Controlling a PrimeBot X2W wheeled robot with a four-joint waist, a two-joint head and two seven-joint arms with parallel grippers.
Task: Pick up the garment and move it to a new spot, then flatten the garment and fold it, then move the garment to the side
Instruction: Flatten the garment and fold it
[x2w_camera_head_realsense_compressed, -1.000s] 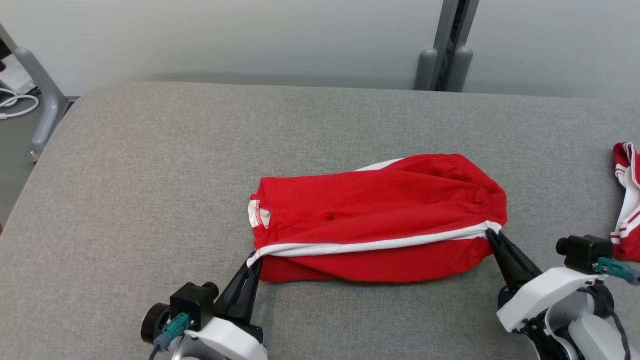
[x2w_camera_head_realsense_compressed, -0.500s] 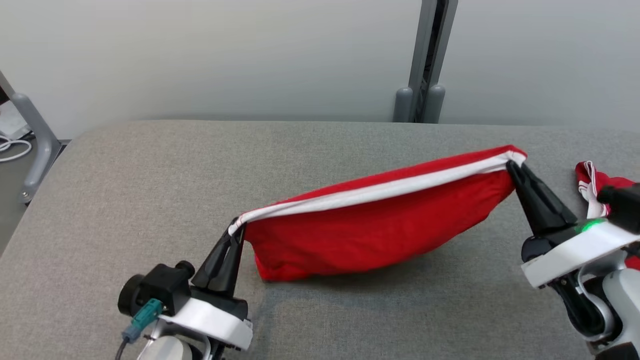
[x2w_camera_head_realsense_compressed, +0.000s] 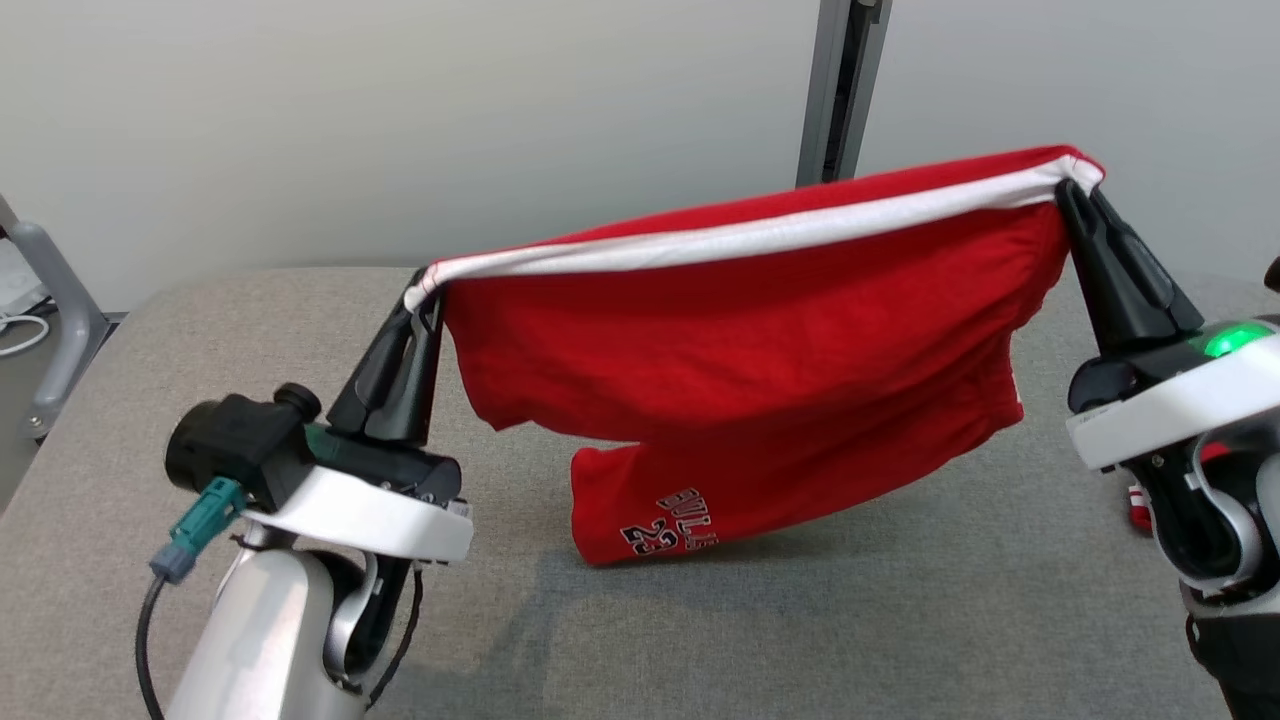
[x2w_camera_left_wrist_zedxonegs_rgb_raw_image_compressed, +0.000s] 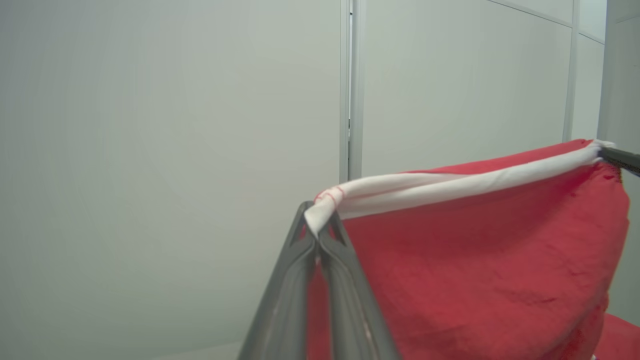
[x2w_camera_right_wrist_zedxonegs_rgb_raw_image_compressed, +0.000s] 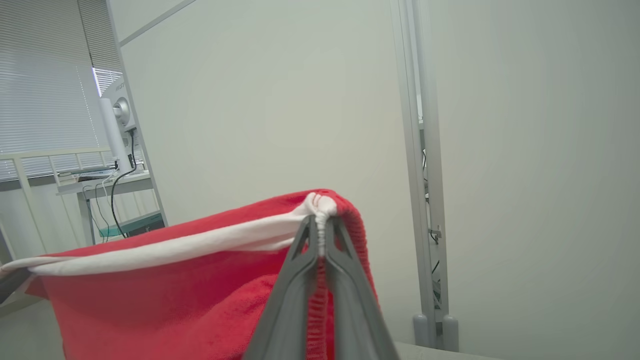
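Note:
The garment (x2w_camera_head_realsense_compressed: 760, 340) is a pair of red shorts with a white side stripe and black-and-white lettering on the lower leg. It hangs in the air above the grey padded table (x2w_camera_head_realsense_compressed: 850, 620), stretched along its white stripe between both grippers. My left gripper (x2w_camera_head_realsense_compressed: 418, 298) is shut on the stripe's left end, and the left wrist view shows that gripper (x2w_camera_left_wrist_zedxonegs_rgb_raw_image_compressed: 316, 235) pinching the white edge of the garment (x2w_camera_left_wrist_zedxonegs_rgb_raw_image_compressed: 475, 280). At the stripe's right end my right gripper (x2w_camera_head_realsense_compressed: 1078, 190) is shut on the waistband corner, and in the right wrist view the gripper (x2w_camera_right_wrist_zedxonegs_rgb_raw_image_compressed: 320, 222) pinches the garment (x2w_camera_right_wrist_zedxonegs_rgb_raw_image_compressed: 175, 290).
A second red and white cloth (x2w_camera_head_realsense_compressed: 1140, 505) lies on the table at the far right, mostly hidden behind my right arm. A grey metal post (x2w_camera_head_realsense_compressed: 835, 80) rises behind the table against the pale wall. A grey frame leg (x2w_camera_head_realsense_compressed: 55, 330) stands off the table's left edge.
Both grippers have risen with the garment, from lying on the table to hanging free above it. The head camera has tilted up, showing more wall.

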